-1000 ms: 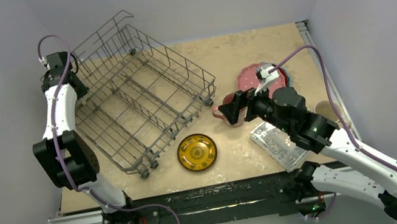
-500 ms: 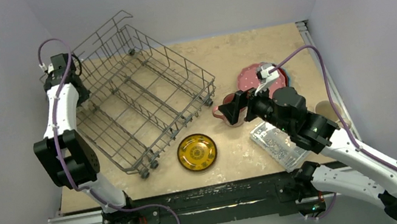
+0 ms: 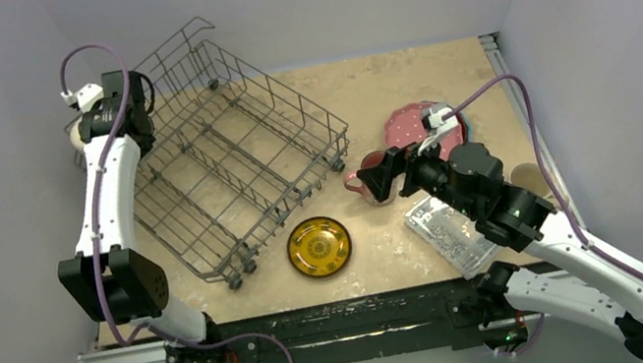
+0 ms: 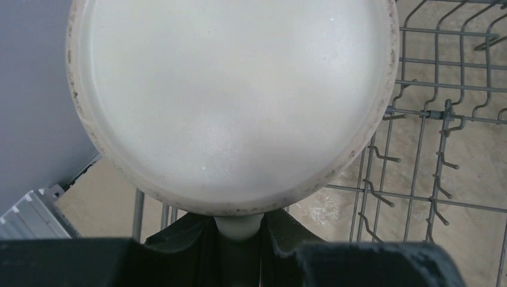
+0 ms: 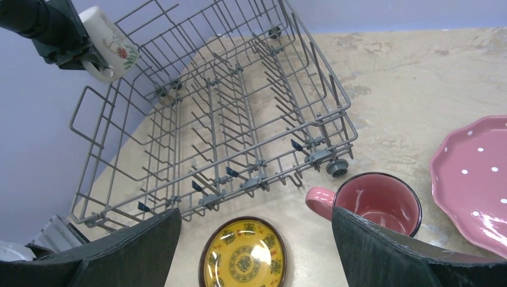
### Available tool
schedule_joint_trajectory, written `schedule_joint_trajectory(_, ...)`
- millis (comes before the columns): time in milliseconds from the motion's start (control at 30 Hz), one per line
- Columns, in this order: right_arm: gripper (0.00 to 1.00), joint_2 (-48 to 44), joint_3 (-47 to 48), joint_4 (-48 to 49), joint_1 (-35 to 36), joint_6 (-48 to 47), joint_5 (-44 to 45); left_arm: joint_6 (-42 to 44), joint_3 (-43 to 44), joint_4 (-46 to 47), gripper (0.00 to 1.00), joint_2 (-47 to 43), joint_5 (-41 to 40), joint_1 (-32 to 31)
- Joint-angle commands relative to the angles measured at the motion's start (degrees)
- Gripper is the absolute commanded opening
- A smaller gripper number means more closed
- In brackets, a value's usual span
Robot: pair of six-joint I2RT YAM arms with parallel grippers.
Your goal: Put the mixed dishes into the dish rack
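Observation:
My left gripper (image 3: 97,129) is shut on the handle of the cream mug (image 4: 233,101), holding it in the air at the far left corner of the grey wire dish rack (image 3: 224,159). The right wrist view shows this mug (image 5: 110,51) above the rack's rim (image 5: 89,119). My right gripper (image 3: 375,177) is open and empty, hovering over the pink mug (image 5: 376,206), which stands upright by the rack's wheel. The small yellow patterned plate (image 3: 319,246) lies in front of the rack. The pink dotted plate (image 3: 407,123) tops a stack at the right; the rack is empty.
A clear plastic box of metal parts (image 3: 452,233) lies under my right arm near the front edge. A tan round object (image 3: 526,175) sits at the table's right edge. Walls stand close on the left, back and right.
My left wrist has swung right, toward the rack's far left corner, carrying the cream mug. My right gripper has held still over the pink mug.

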Motion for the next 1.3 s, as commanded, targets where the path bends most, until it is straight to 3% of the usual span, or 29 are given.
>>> schedule_joint_trajectory(0, 0.99, -1.3, 0.0, 2.4, 0.1, -1.9, 1.3, -6.0, -1.6, -1.0, 0.0, -6.4, -7.6, 0.7)
schedule_joint_trajectory(567, 0.99, -2.0, -1.1, 3.2, 0.1, -1.5, 0.7, -6.8, 2.7, -6.9, 0.0, 4.6, -7.7, 0.2)
schedule_joint_trajectory(1267, 0.99, 0.0, -0.9, 4.7, 0.0, -1.7, 0.1, -19.1, -4.6, -8.3, 0.0, 9.5, -8.0, 0.1)
